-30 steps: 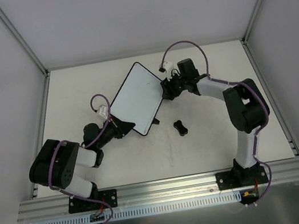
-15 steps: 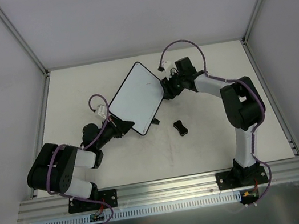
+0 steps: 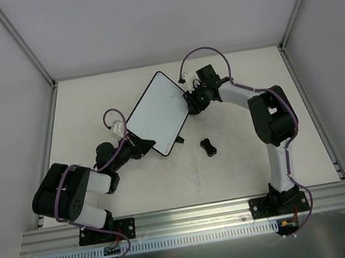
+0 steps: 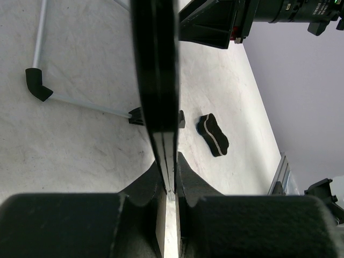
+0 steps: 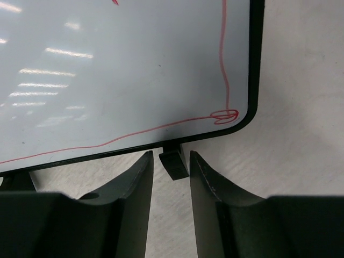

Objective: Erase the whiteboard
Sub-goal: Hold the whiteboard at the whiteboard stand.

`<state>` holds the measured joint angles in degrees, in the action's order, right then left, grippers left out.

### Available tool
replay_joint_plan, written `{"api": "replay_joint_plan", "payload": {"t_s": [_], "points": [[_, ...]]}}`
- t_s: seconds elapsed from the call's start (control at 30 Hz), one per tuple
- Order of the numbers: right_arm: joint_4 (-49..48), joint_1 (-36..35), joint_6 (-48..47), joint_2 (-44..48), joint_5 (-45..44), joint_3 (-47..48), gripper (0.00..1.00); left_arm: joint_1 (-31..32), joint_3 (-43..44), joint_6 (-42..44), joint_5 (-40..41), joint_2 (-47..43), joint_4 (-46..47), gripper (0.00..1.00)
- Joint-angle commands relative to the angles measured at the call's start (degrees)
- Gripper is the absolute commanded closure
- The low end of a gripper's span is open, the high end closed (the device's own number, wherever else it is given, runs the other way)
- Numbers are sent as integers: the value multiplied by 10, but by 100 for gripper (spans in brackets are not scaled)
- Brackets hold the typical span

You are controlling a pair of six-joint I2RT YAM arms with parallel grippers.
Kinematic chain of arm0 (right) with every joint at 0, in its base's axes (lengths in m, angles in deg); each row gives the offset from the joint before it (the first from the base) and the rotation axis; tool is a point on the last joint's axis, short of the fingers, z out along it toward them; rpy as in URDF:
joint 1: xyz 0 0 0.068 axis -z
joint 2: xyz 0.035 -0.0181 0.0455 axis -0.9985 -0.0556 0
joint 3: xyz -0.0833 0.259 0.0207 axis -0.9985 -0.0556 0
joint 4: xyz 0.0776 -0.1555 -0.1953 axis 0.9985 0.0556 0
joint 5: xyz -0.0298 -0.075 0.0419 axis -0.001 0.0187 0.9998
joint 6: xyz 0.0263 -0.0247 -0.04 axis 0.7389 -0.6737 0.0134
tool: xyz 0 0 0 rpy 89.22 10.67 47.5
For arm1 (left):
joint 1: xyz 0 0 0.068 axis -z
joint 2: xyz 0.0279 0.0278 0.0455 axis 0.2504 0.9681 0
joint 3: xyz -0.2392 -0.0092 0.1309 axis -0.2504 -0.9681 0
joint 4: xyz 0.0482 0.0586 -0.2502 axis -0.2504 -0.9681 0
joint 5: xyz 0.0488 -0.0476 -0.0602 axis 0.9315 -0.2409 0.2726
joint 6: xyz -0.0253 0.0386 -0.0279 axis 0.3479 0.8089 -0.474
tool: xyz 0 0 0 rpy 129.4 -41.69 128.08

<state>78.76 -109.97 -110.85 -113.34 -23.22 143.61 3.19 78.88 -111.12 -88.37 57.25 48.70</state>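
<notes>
— Whiteboard (image 3: 156, 114) sits mid-worktop (image 3: 252, 162), white face up, long axis running diagonally from near-left to far-right.
— Left end effector (image 4: 169, 185) is clamped on its near-left rim; right end effector (image 5: 171, 158) is slightly open, straddling a foot (image 5: 174, 165).

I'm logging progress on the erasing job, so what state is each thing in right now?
Small white rectangular whiteboard with a thin black rim: marked with red lines, unerased, clamped at one edge.
Small black bone-shaped eraser: lying on the table, untouched.
Left gripper: jaws shut on the whiteboard's edge.
Right gripper: jaws open, either side of the whiteboard's small black foot.
</notes>
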Motion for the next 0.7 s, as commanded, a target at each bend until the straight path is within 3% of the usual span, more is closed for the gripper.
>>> {"api": "replay_joint_plan", "payload": {"t_s": [0.0,0.1,0.13,0.23,0.4,0.67], "points": [[31,-9,-18,-5,-2,29,66,7,10,6,-2,3,108,100],[30,-9,-12,-4,-1,28,74,7,17,8,-13,6,103,100],[30,-9,-11,-4,-1,27,84,7,20,10,-16,9,101,100],[31,-10,-4,-5,1,26,94,7,26,8,-26,15,102,100],[29,-10,11,-2,-7,22,100,7,37,10,-41,24,108,100],[-10,-10,77,38,-63,-34,100,-4,63,12,-107,83,146,100]]}}
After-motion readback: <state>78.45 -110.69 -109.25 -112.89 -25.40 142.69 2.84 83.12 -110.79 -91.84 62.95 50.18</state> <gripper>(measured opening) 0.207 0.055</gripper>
